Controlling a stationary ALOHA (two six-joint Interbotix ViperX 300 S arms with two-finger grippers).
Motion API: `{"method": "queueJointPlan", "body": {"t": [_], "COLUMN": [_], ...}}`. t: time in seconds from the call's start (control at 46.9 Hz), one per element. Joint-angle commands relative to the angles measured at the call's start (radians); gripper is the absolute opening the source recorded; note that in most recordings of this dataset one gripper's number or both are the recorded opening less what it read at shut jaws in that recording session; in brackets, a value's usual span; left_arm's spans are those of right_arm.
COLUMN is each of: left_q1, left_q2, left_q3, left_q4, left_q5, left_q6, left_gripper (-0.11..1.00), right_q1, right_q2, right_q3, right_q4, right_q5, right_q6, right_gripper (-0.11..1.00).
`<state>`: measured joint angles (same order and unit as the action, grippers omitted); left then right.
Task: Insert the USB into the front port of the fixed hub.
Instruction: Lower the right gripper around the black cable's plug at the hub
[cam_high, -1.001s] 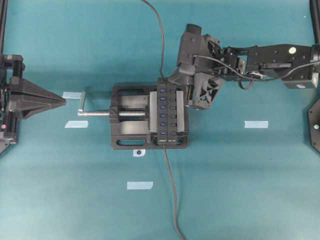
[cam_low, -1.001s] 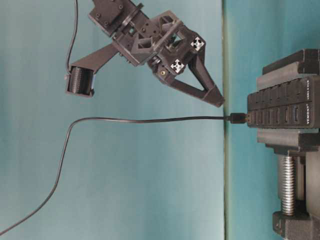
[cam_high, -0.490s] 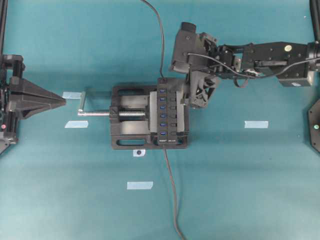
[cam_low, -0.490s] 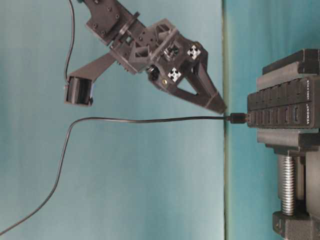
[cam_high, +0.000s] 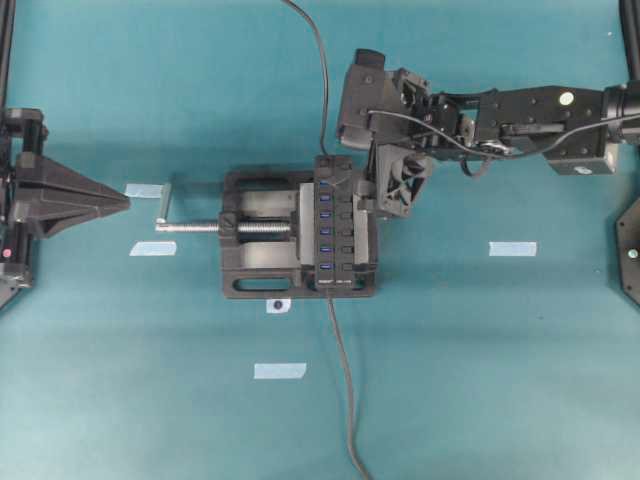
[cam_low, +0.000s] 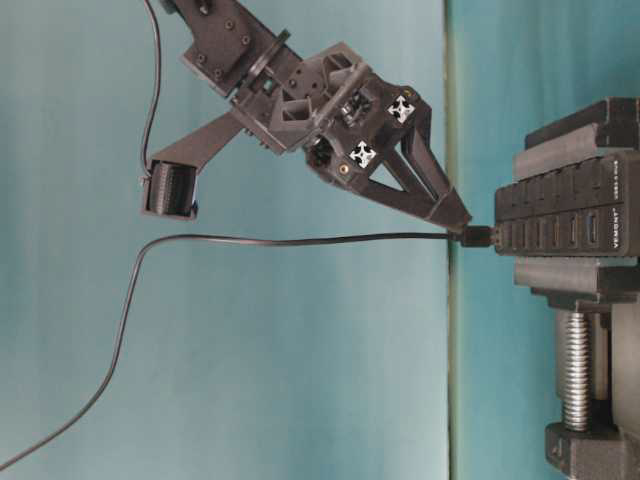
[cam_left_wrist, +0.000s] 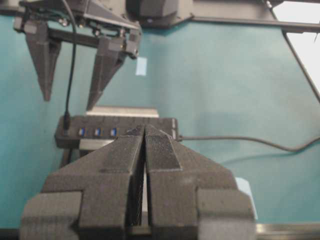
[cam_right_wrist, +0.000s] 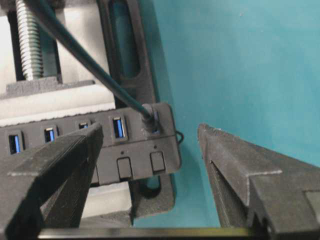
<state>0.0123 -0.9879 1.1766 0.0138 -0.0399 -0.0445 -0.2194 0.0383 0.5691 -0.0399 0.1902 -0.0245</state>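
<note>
Black USB (cam_right_wrist: 148, 116) sat plugged into the fixed hub (cam_right_wrist: 100, 145)'s end port; right end effector (cam_right_wrist: 150, 165) spread empty, left end effector (cam_left_wrist: 145, 155) closed.

Only readable text: white "VEMONT" on the end of the fixed hub (cam_low: 568, 222), seen in the table-level view (smaller white print beside it is too fine to read). Overhead, the same lettering is just a blur.
</note>
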Motion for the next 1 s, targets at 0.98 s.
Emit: {"method": "queueJointPlan", "body": {"t": [0.98], "left_q1": [0.002], "left_q2": [-0.015], "left_q3": [-0.012], "left_q4": [0.003], "left_q5": [-0.006], "left_q6": [0.000], "left_gripper": [0.00], "right_q1": [-0.003], "right_q2": [0.014], "right_q3": [-0.011], "right_q4": [-0.002], "right_q5": [-0.097], "right_q6": [-0.009], "right_gripper": [0.79]}}
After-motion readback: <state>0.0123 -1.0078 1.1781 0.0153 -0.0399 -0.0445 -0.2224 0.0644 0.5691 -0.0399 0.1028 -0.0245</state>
